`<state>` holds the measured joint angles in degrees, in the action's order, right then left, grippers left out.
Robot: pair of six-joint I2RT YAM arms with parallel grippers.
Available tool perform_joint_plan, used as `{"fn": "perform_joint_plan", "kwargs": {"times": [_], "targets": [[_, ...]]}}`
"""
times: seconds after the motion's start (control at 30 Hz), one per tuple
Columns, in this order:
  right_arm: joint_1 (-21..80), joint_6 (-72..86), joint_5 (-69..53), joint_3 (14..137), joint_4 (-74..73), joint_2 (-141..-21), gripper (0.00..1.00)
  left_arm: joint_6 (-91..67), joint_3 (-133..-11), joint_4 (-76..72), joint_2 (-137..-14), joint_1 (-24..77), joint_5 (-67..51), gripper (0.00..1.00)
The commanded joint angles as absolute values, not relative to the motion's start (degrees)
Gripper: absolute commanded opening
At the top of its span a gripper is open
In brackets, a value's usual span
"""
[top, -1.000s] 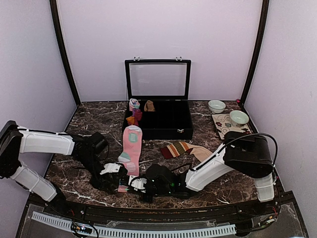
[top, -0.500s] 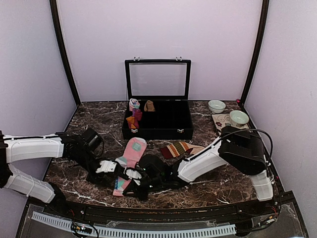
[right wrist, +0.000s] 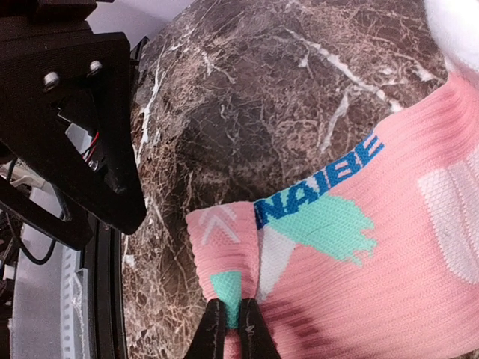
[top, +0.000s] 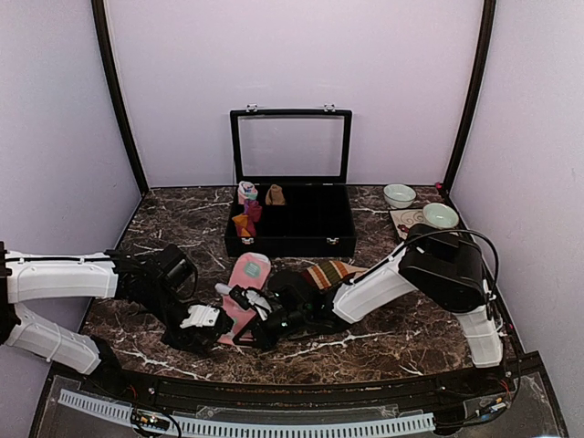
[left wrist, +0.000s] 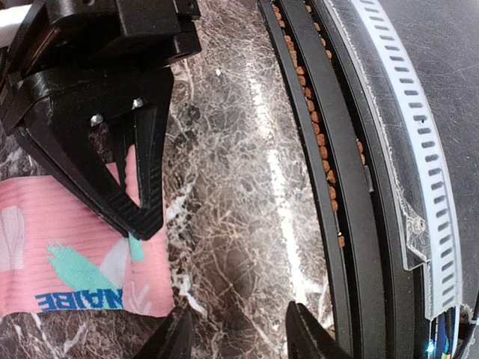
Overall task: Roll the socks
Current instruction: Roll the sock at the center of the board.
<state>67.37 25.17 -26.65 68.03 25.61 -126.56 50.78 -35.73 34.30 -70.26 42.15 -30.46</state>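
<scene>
1. Closest in, the left fingers [left wrist: 305,333] hang spread apart over bare desk [left wrist: 224,149], just beside the pink sock [left wrist: 67,254] at its blue-lettered cuff, gripping nothing.
2. Next, the right fingers [right wrist: 228,325] are clenched on that cuff's corner, pinching up a small fold.
3. Beyond them, the rest of the pink sock lies flat, pointing toward the black box [top: 301,228].
4. Farther right, the striped sock [top: 327,272] lies behind the right arm, in front of the box.

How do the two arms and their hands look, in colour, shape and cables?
The left arm and right arm have white smooth, curved covers joined by black rounded joints. A thin black cable loops over the right arm's large black elbow housing. Both the left hand and right hand are black; the right hand's fingers are tapering wedges with ribbed faces and silver screws.
</scene>
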Motion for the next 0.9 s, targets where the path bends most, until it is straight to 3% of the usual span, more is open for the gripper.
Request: {"fn": "perform_joint_plan", "kwargs": {"times": [0.0, 0.3, 0.87], "targets": [[66.94, 31.96, -31.06, 64.51, 16.02, -131.32, 0.0, 48.53, -35.8, 31.13, -70.78, 43.84, -29.94, 0.45], [66.79, 34.84, -35.23, 68.38, 9.92, -132.16, 0.0, 48.48, -36.61, 27.05, -73.71, 45.71, -27.21, 0.44], [65.88, 40.96, -36.28, 68.34, 12.62, -133.46, 0.0, 47.34, -35.08, 24.32, -77.52, 46.93, -25.43, 0.26]]}}
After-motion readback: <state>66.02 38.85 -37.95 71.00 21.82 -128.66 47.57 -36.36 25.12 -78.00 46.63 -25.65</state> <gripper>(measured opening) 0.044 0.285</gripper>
